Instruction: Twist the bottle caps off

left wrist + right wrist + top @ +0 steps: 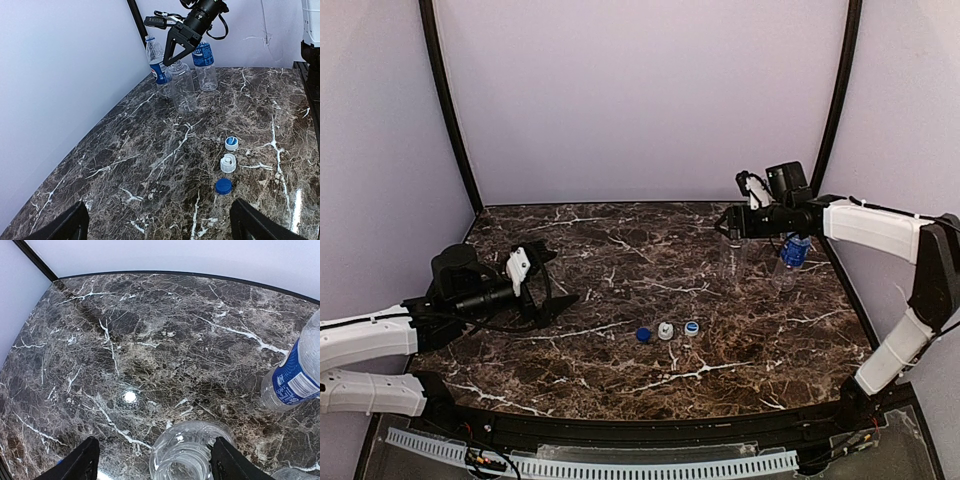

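Observation:
Three caps lie in a row at mid-table: dark blue (643, 335), white (666, 331), pale blue-and-white (691, 327). They also show in the left wrist view: dark blue (223, 186), white (228, 163), pale blue-and-white (231, 143). Three bottles stand at the far right: Pepsi (157, 67), unlabelled (182, 87), water-labelled (205, 65). My right gripper (732, 232) is open above the unlabelled bottle (182, 450), its jaws either side of the open mouth. My left gripper (545, 290) is open and empty, left of the caps.
The dark marble table (620, 250) is walled by pale panels at the back and sides, with black corner posts (445, 100). A blue-labelled bottle (295, 380) stands right of my right gripper (155, 465). The right arm (880, 230) reaches in from the right.

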Controlling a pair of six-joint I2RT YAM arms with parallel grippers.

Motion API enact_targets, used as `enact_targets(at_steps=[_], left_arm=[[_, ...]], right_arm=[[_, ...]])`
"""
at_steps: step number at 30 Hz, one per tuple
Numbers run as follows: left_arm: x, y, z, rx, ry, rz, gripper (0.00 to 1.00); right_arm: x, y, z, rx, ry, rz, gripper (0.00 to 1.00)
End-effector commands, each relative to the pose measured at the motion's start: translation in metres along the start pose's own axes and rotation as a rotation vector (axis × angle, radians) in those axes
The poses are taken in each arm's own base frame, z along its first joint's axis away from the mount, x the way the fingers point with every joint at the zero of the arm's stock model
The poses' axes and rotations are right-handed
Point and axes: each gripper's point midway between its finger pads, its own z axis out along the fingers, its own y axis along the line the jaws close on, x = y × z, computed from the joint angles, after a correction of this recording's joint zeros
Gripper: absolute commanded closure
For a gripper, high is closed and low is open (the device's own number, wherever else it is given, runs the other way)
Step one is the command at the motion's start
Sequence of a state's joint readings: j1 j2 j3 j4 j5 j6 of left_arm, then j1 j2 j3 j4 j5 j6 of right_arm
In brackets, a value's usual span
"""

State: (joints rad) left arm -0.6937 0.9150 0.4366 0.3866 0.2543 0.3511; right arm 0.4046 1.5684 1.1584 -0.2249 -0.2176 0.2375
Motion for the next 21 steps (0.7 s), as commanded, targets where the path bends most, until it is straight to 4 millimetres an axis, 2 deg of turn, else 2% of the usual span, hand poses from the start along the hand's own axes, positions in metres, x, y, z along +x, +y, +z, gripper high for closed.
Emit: enact_targets(at_steps=[1,4,12,17,21], left_arm=[[0.006,-0.004,-0.001,0.02,0.012,-0.01,0.01],[0.006,-0.005,-0.001,0.022,0.011,-0.011,0.01],[0.006,-0.007,-0.001,0.033,0.007,-0.013,0.01],[0.006,-0.008,-0.001,0.039,0.008,-0.015,0.01],[0.006,-0.009,-0.001,0.046,0.007,-0.015,0.01]], right_arm=[[-0.001,-0.013,0.004,0.054,-0.01,0.014,0.23],[-0.002,-0.017,0.001,0.079,-0.016,0.012,0.22],[0.001,-0.021,0.001,0.104,-0.007,-0.003,0.06],[0.003,-0.026,0.003,0.129,-0.002,0.006,0.02],[0.014,-0.03,0.009,0.135,0.025,0.031,0.01]])
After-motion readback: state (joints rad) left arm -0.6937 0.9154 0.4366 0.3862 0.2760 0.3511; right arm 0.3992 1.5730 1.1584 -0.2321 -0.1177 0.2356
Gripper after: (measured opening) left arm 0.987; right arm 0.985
